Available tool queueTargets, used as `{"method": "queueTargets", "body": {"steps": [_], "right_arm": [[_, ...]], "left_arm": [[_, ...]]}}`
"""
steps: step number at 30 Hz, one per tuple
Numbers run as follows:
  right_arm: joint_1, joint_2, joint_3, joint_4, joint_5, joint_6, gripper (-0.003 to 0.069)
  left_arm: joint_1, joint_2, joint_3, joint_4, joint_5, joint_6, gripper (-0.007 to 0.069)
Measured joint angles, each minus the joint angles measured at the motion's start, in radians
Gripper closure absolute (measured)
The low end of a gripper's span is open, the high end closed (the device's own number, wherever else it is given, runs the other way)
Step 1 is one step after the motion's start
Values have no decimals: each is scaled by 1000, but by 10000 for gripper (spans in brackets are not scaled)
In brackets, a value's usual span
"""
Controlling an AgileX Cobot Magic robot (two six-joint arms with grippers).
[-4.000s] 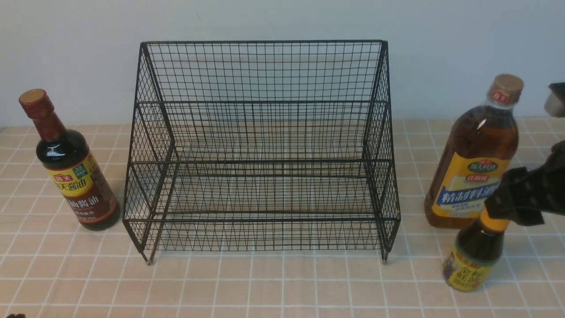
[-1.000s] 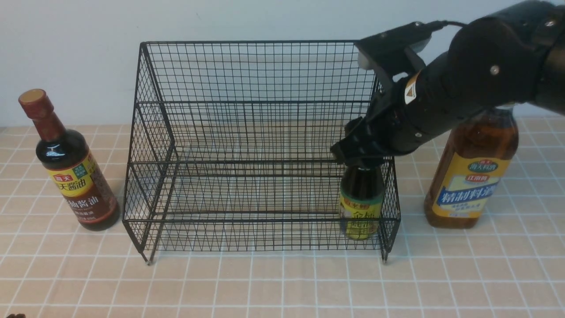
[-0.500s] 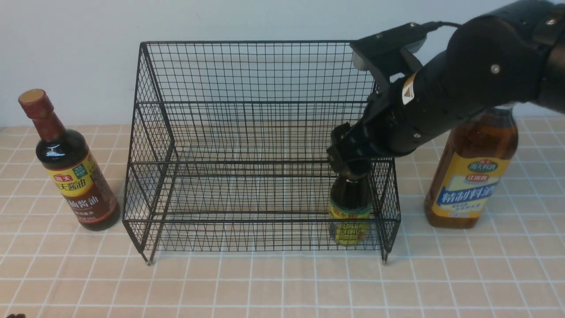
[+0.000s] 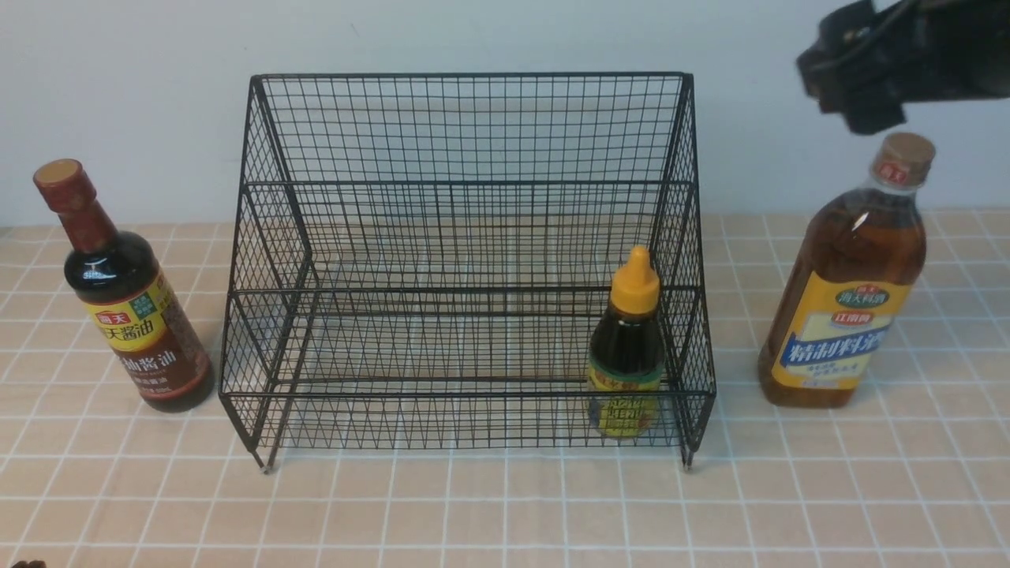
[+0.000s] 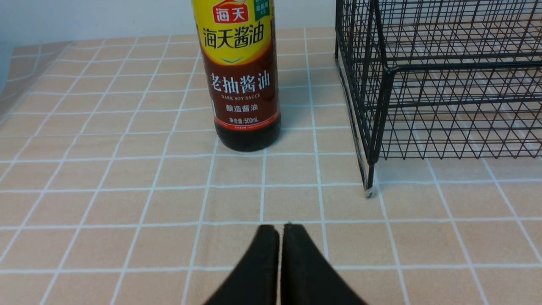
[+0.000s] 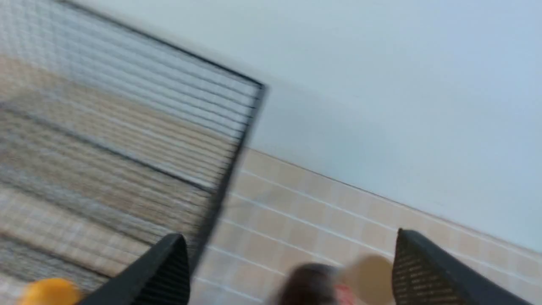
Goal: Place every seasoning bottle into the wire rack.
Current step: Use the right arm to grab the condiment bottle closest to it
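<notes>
Front view: wire rack (image 4: pixel 465 290), one, black mesh, two stepped tiers, standing on a pale tiled surface (image 4: pixel 505 513) before a plain wall (image 4: pixel 505 31).

Item: small dark bottle (image 4: pixel 627 343), yellow nozzle cap, yellow label, standing inside my rack's front lower tier, near its right end, behind the front mesh.

Item: tall amber bottle (image 4: pixel 848 300), brown cap, yellow-and-blue label, on the tiles to the right of the rack, apart from it.

Item: dark bottle (image 4: pixel 138 300), red-brown cap and neck, on the tiles just beside the rack's left side; its label reads "dark soy sauce" in my left wrist view.

Item: my right gripper (image 6: pixel 283 267), jaws wide open, nothing held, raised near the top of the amber bottle; the right wrist view is blurred.

Item: my left gripper (image 5: pixel 280 254), jaws closed together, nothing between them, above the tiles in front of the rack and dark bottle.
</notes>
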Motion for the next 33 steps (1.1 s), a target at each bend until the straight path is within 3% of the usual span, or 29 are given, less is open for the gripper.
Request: {"method": "queueTargets", "body": {"steps": [4,11,18,27,31,33], "right_arm": [[-77,30,0,5,47,40,68],[-225,118,0,141,14,31,68],[-268,185,0,262,-39,-50,68],[-271,265,0,256,-58,-92,74],[-271,274,0,246,-58,-94,147],[-271,276,0,241,-54,-94,265]], "left_arm": [[0,0,0,0,0,0,631],[0,0,0,0,0,0,631],[0,0,0,0,0,0,631],[0,0,0,0,0,0,631],[0,0,0,0,0,0,631],[0,0,0,0,0,0,631]]}}
